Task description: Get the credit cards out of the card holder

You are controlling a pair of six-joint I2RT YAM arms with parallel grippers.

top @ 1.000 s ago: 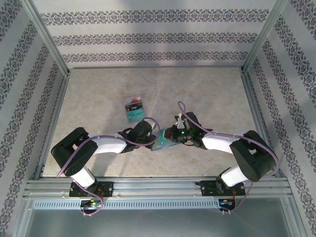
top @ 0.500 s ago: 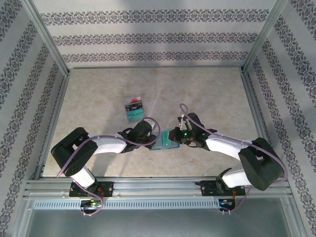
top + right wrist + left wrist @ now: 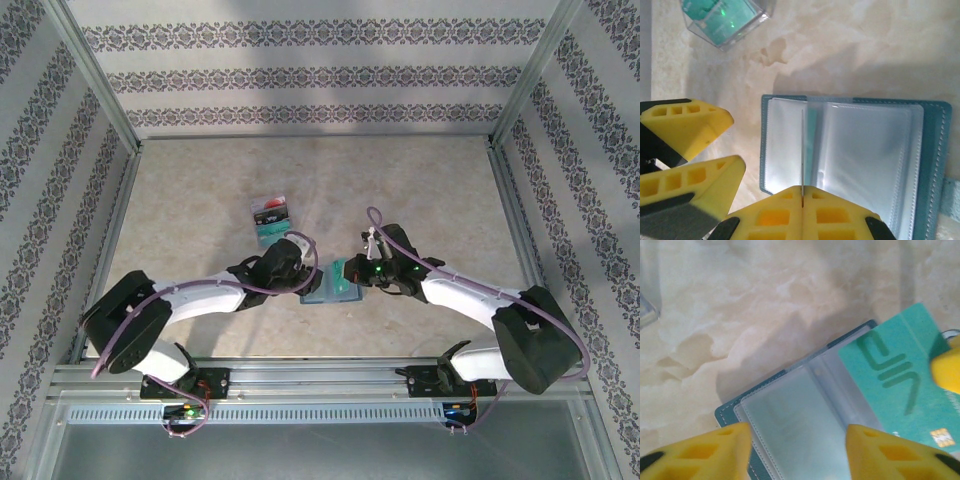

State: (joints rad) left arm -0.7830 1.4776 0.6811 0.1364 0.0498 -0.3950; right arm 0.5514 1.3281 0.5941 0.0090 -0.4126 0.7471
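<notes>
While both arms reached inward over the beige marbled table top [image 3: 440, 200], the overhead view showed the small flat blue-grey bifold card holder [image 3: 330, 290] lying open between them at the near middle. The left gripper [image 3: 300, 268] was at its left edge and the right gripper [image 3: 358, 272] at its right. Well behind, on the left arm's side, sat a small clear plastic case [image 3: 272, 232] with a white card bearing a red circle [image 3: 268, 207] against its far end. From the left wrist, the left gripper [image 3: 796, 429] stood spread wide with nothing between its yellow fingers [image 3: 695, 450], poised over the holder's [image 3: 785, 415] clear sleeves. A thin teal plastic card [image 3: 895, 380] with a gold chip slanted across the far panel, its corner past the holder's edge, pinched there by a yellow finger [image 3: 947, 372] of the other arm. From the right wrist, the right gripper [image 3: 802, 192] was clenched on that teal card [image 3: 811, 130], seen edge-on as a thin line running straight out from the fingertips over the holder's [image 3: 875, 150] middle fold. The card's long axis lay across the right gripper, clearly the arm to draw it away. I could not tell whether its far end was free of the pocket. The left gripper [image 3: 732, 142] waited just beside the holder's edge, and the clear case [image 3: 725, 20] lay beyond.
</notes>
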